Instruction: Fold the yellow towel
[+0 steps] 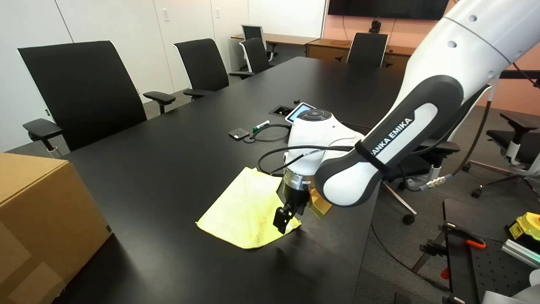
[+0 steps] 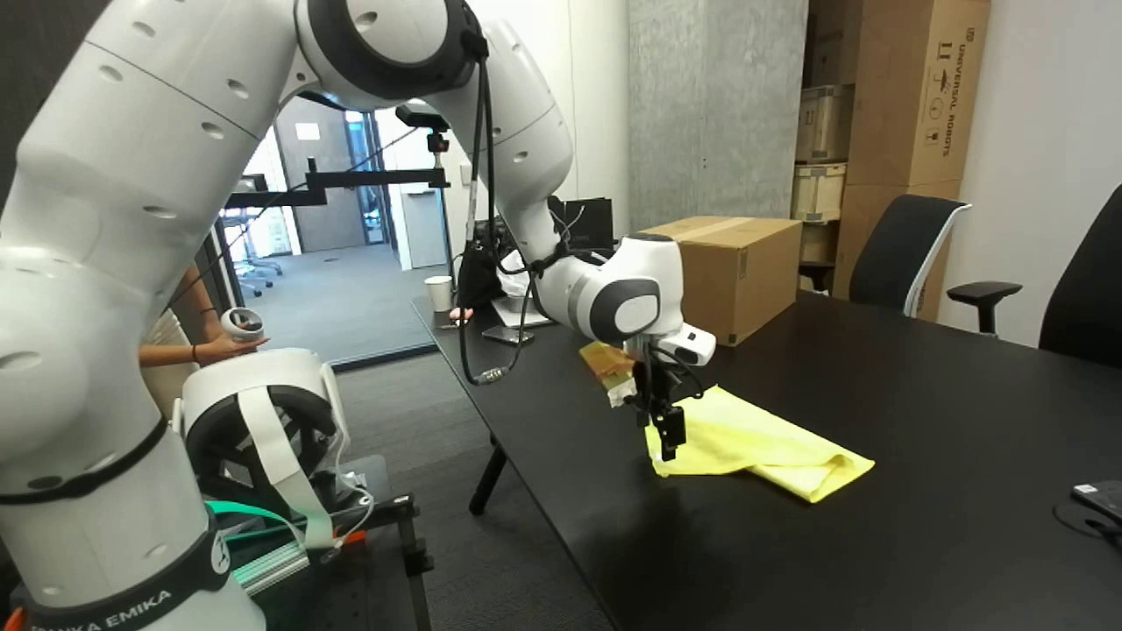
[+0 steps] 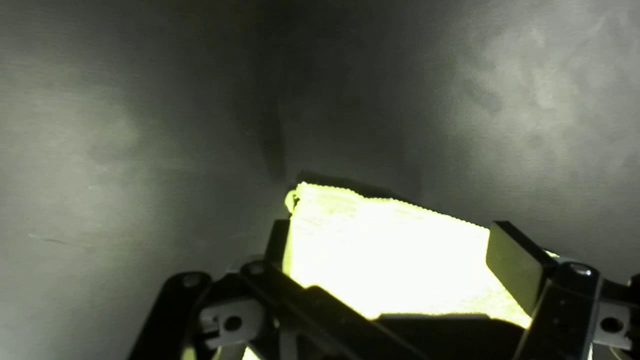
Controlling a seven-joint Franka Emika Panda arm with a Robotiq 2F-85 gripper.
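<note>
Apparently pre-grasp: Robotiq gripper (image 3: 397, 252), jaws spread apart, at a corner of the yellow towel (image 1: 244, 209); next, likely, pinch, lift, fold over.

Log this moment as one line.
yellow towel: on table, fold visible | gripper: open, at towel corner | held: nothing | fingertip contact: unclear

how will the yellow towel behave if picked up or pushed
The yellow towel will probably droop, since it shows soft folds in an exterior view. It looks thin, so it should be light. Pushed, it may slide or bunch, as the table looks smooth.
</note>
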